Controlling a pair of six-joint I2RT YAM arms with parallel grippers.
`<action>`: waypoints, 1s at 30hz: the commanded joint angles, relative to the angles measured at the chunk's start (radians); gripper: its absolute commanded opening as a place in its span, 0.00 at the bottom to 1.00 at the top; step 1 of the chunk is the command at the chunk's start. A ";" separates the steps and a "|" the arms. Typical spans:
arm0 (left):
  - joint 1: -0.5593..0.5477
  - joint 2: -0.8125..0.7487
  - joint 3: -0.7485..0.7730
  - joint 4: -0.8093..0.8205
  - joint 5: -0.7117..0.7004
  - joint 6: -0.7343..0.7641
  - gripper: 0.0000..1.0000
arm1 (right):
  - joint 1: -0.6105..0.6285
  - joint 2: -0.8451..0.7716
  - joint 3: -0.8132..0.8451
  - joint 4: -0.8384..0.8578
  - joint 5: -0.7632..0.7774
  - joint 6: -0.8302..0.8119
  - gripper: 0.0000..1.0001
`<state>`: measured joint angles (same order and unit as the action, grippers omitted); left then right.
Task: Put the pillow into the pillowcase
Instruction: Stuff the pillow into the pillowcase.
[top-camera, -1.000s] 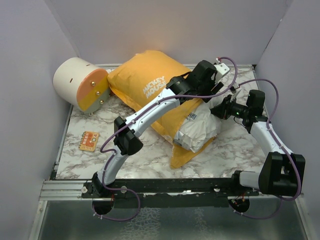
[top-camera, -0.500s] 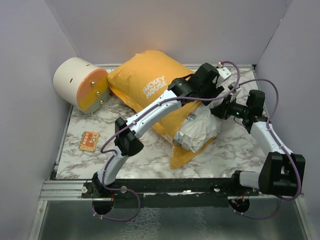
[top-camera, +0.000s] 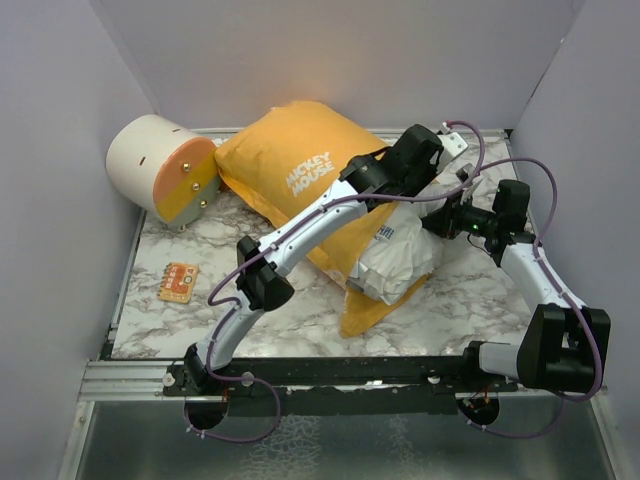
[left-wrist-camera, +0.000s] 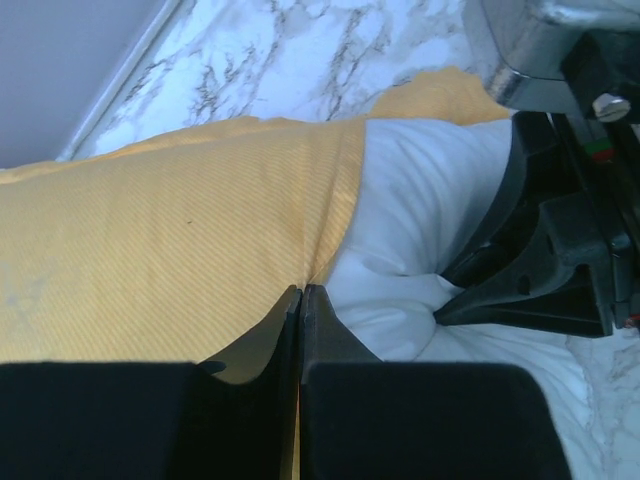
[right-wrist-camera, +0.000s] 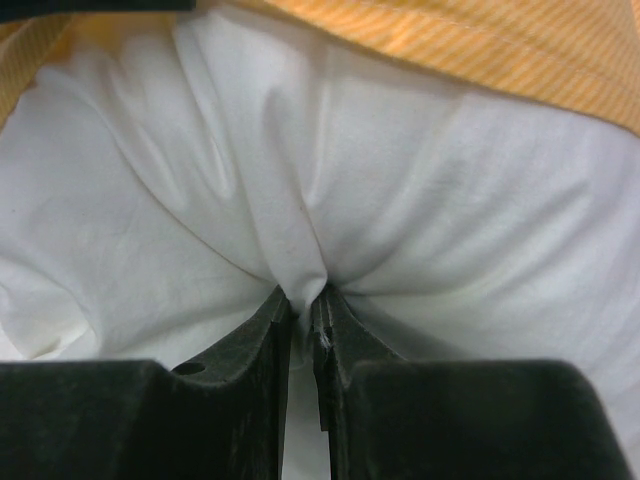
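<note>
Across veined white marble tabletop (top-camera: 300, 310), diagonally from far left to near right: thin orange-yellow fabric pillowcase (top-camera: 290, 150), white MICKEY MOUSE lettering facing up. Mostly inside it: plump white rectangular pillow (top-camera: 395, 255), near-right end bulging out of the open mouth. Pressed fully together: left gripper (left-wrist-camera: 301, 295), nipping the pillowcase hem at the orange-white boundary. Almost closed: right gripper (right-wrist-camera: 305, 300), pinching a puckered fold of exposed pillow cloth. At far left, cream cylinder with orange end (top-camera: 150, 165); nearer, small orange card (top-camera: 178, 281).
</note>
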<state>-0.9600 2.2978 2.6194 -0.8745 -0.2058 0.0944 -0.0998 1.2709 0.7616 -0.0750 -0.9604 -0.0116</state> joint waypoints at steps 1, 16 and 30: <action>0.024 -0.067 -0.028 0.078 0.275 -0.079 0.00 | 0.014 -0.009 -0.018 0.003 -0.050 0.011 0.15; -0.013 -0.236 -0.497 0.623 0.904 -0.483 0.00 | 0.030 0.291 0.113 0.359 -0.188 0.233 0.17; 0.156 -0.548 -1.180 0.997 0.826 -0.542 0.00 | -0.331 -0.062 0.385 -0.710 -0.230 -0.669 0.88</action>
<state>-0.7792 1.8248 1.4864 0.1181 0.5556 -0.4549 -0.3233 1.1942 1.0927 -0.5121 -1.2266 -0.4183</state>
